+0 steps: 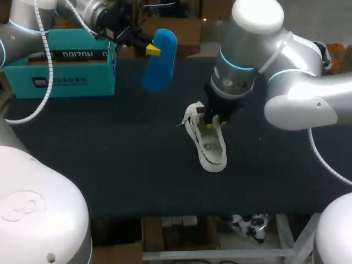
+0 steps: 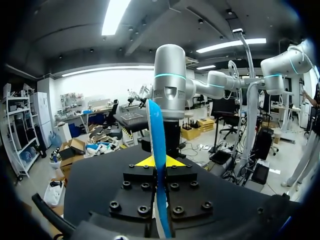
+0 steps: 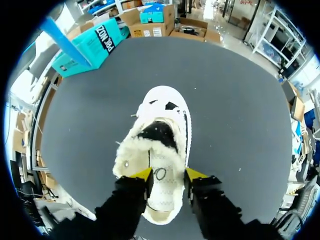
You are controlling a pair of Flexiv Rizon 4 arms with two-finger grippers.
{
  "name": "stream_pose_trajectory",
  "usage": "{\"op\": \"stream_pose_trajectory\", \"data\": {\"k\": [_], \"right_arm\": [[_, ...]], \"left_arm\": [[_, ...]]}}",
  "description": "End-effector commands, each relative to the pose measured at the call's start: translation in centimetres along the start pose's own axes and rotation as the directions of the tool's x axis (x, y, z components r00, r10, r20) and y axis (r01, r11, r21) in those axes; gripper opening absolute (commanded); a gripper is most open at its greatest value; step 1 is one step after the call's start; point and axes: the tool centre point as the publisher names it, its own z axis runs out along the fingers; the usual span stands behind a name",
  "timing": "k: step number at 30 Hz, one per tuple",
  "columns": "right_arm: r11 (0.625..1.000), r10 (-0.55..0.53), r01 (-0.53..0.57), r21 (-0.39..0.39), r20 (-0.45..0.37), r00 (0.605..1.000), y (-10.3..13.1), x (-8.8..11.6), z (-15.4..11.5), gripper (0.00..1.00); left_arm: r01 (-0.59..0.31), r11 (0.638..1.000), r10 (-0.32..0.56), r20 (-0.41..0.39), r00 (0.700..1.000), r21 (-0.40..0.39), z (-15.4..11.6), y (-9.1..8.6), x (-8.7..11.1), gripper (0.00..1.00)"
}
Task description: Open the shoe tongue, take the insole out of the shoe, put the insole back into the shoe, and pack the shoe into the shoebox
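Nearest the front edge of the dark table (image 1: 110,165), roughly at mid-table, the white shoe (image 1: 209,149) stands sole-down with its fleece-lined opening facing up. The right gripper (image 3: 168,175) hangs directly over the shoe on the right arm (image 1: 297,93), which enters from the right side. Its yellow-tipped fingers are spread, one tip inside the opening, the other outside the shoe's right wall. Whether either tip touches the fleece cannot be told. Farther back and to the left, well apart from the shoe, the blue insole (image 1: 160,60) is held in the air above the table, its long axis hanging roughly vertical. The left gripper (image 2: 159,161) pinches it: in the left wrist view the insole runs edge-on between the two yellow tips, which press on it from opposite sides. The left arm (image 1: 33,22) carrying this gripper enters from the far left corner. Farthest back, at the far left of the table, the teal shoebox (image 1: 66,77) rests on the surface, beside the left arm and just left of the raised insole.
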Motion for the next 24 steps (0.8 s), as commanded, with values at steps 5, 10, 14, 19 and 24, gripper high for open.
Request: {"op": "stream_pose_trajectory", "data": {"k": [5, 10, 14, 19, 24], "right_arm": [[1.000, -0.009, 0.009, 0.000, 0.016, 1.000, -1.3, -0.7, -2.7, 1.00], [1.000, -0.009, 0.009, 0.000, 0.016, 1.000, -1.3, -0.7, -2.7, 1.00], [1.000, -0.009, 0.009, 0.000, 0.016, 1.000, -1.3, -0.7, -2.7, 1.00], [1.000, -0.009, 0.009, 0.000, 0.016, 1.000, -1.3, -0.7, -2.7, 1.00], [1.000, -0.008, 0.008, -0.001, -0.010, 1.000, -1.4, -1.3, -3.0, 1.00]], "left_arm": [[-0.016, 1.000, 0.016, 0.000, 1.000, 0.013, 1.0, -1.2, 1.4, 0.00], [0.010, 1.000, -0.010, -0.004, 1.000, -0.016, 1.7, -2.1, 2.1, 0.00], [0.010, 1.000, -0.010, -0.004, 1.000, -0.016, 1.7, -2.1, 2.1, 0.00], [0.010, 1.000, -0.010, -0.004, 1.000, -0.016, 1.7, -2.1, 2.1, 0.00], [-0.004, 1.000, 0.004, 0.034, 0.999, -0.003, 2.0, -1.9, 3.1, 0.00]]}}
